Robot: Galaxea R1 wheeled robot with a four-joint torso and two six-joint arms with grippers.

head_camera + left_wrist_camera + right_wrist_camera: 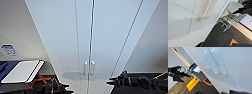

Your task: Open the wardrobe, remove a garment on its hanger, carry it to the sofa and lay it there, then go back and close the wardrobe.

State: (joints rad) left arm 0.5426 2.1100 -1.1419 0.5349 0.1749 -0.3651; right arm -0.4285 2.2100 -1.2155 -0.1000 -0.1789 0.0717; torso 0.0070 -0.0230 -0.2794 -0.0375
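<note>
The tall white wardrobe [75, 37] stands right in front of me with both doors closed, so the garment and its hanger are hidden behind them. Two small vertical handles [89, 67] sit at the centre seam and appear large in the right wrist view as handles [214, 63]. My left gripper [65, 87] hangs low and left of the handles, open and holding nothing; it is also seen as the left gripper [184, 77]. My right gripper [111, 80] is low and right of the handles, open and holding nothing, also seen as the right gripper [236, 10].
A white flat board [22, 71] and an orange strap [42, 80] lie low on my left. A white chair [233, 7] on thin white legs stands beside the wardrobe. The floor is dark, with an orange marking [192, 83].
</note>
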